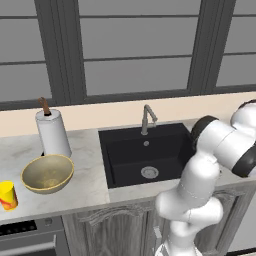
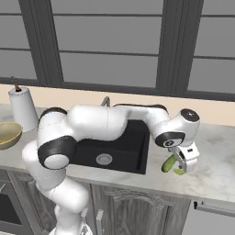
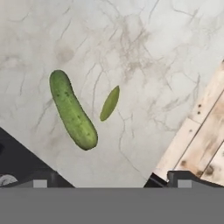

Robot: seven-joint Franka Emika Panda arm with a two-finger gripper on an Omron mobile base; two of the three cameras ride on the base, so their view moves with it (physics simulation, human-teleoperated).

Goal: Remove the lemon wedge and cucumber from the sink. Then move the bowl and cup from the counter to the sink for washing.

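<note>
The dark green cucumber (image 3: 72, 109) lies on the marbled counter (image 3: 131, 48) with the small yellow-green lemon wedge (image 3: 109, 103) just beside it. In the right base view the cucumber (image 2: 168, 164) and wedge (image 2: 178, 172) rest right of the black sink (image 2: 114, 149). My gripper (image 2: 181, 165) hovers directly over them, open, and in the hand view the gripper (image 3: 111, 181) has nothing between its tips. The tan bowl (image 1: 48, 173) and the yellow cup (image 1: 7, 195) stand on the counter left of the sink (image 1: 145, 155).
A grey faucet (image 1: 147, 119) rises behind the basin. A paper towel roll (image 1: 52, 132) stands behind the bowl. In the hand view the counter's front edge runs diagonally, with wooden floor (image 3: 205, 131) beyond it. An oven front (image 1: 25, 227) sits at the lower left.
</note>
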